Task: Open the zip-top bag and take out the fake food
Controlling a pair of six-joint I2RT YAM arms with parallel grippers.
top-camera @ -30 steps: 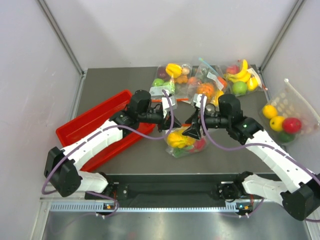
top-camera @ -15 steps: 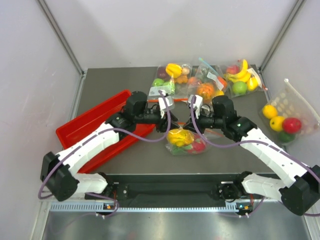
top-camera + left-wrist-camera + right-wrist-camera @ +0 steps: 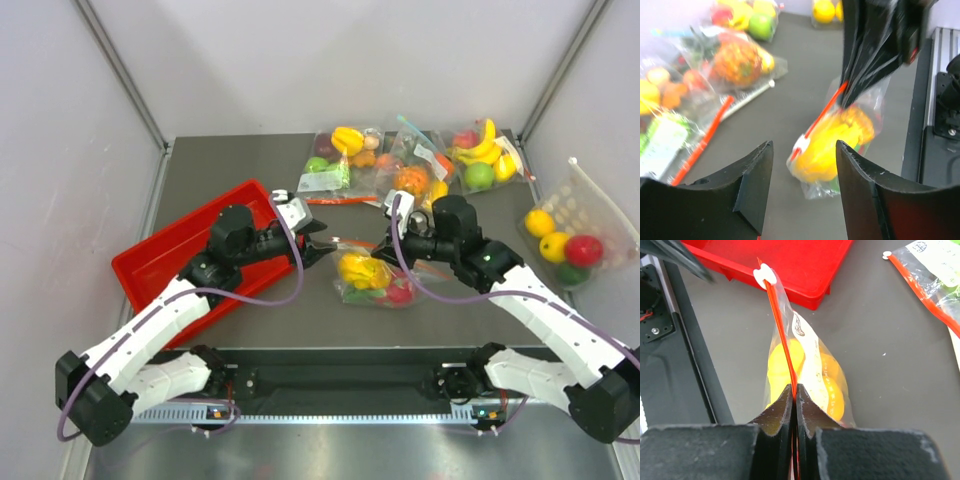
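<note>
The zip-top bag lies mid-table, clear and crumpled, with yellow fake food and a pink-red piece inside. My right gripper is shut on its red-orange zip strip, just above the yellow fruit. The strip's white slider stands at the far end. My left gripper hangs open to the left of the bag, apart from it. The left wrist view shows the bag beyond the left gripper, with nothing between the spread fingers.
A red tray lies at the left, under the left arm. Three other fruit bags lie along the back. A dotted pouch of fruit leans at the right wall.
My left gripper opened, let go of the bag and drew back to the left. My right gripper closed on the zip strip and now holds the bag alone.
</note>
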